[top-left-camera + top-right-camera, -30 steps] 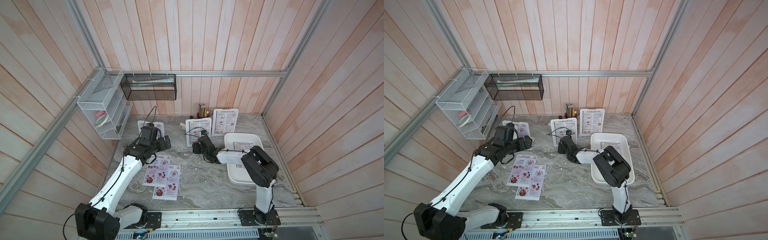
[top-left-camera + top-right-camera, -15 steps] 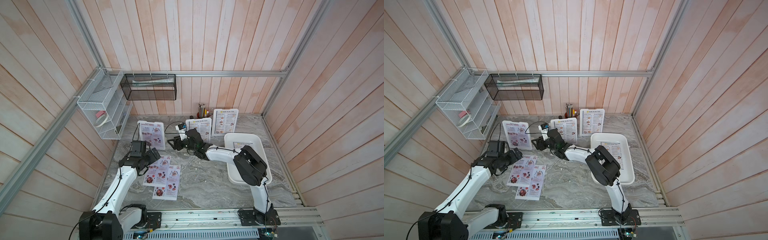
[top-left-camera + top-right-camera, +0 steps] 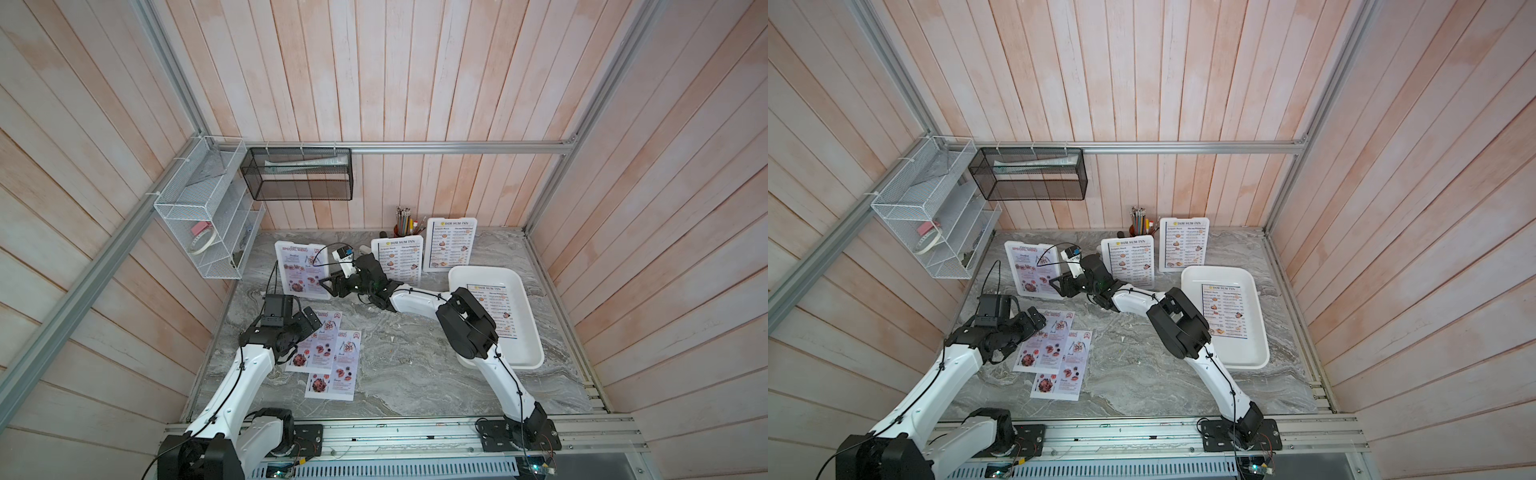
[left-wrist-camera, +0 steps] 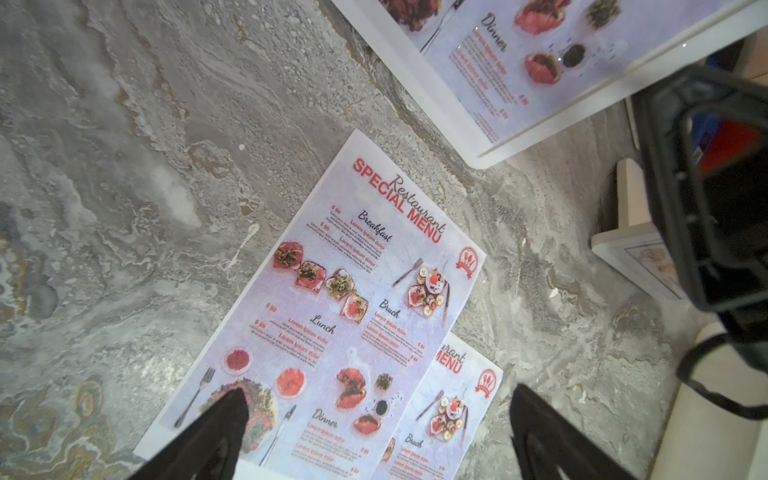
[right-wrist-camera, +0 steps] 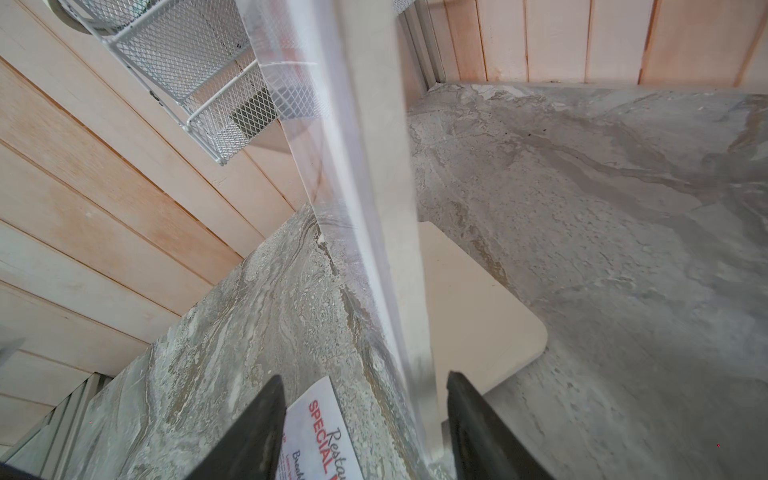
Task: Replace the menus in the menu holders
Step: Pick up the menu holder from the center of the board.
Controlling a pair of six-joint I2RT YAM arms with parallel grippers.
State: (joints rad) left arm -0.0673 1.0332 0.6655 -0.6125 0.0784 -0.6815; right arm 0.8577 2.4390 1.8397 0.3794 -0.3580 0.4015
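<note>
Menus and menu holders partway through the exchange, read left to right. Left gripper [image 4: 378, 397]: jaws spread to their widest and empty, hanging above the upper loose Special Menu sheet [image 3: 322, 349]. The left wrist view shows both fingers clear of the paper. A second loose Special Menu sheet [image 3: 337, 374] lies partly under the first, both flat on the table [image 3: 415, 374]. Left holder [image 3: 297, 270]: upright towards the back, already carrying a Special Menu. Right gripper [image 5: 365, 380]: jaws part open and set astride this holder's side edge. The frame sits close against one finger [image 5: 469, 415], with a plain gap on the clear-front side, so the gripper brackets the edge rather than clamping it. Whether that finger actually touches the frame cannot be told. Middle holder [image 3: 400, 259] and right holder [image 3: 451, 245]: upright, each showing a Dim Sum Inn sheet. Tray [image 3: 527, 328]: one Dim Sum Inn sheet [image 3: 494, 309] lies flat inside.

Judged step: one holder of three is refilled, and the right arm is still moving in on it. The next move calls for the right gripper to go further onto the left holder without tipping it. The left gripper would then come down and pinch a thin flat sheet by its edge, taking only the upper one
</note>
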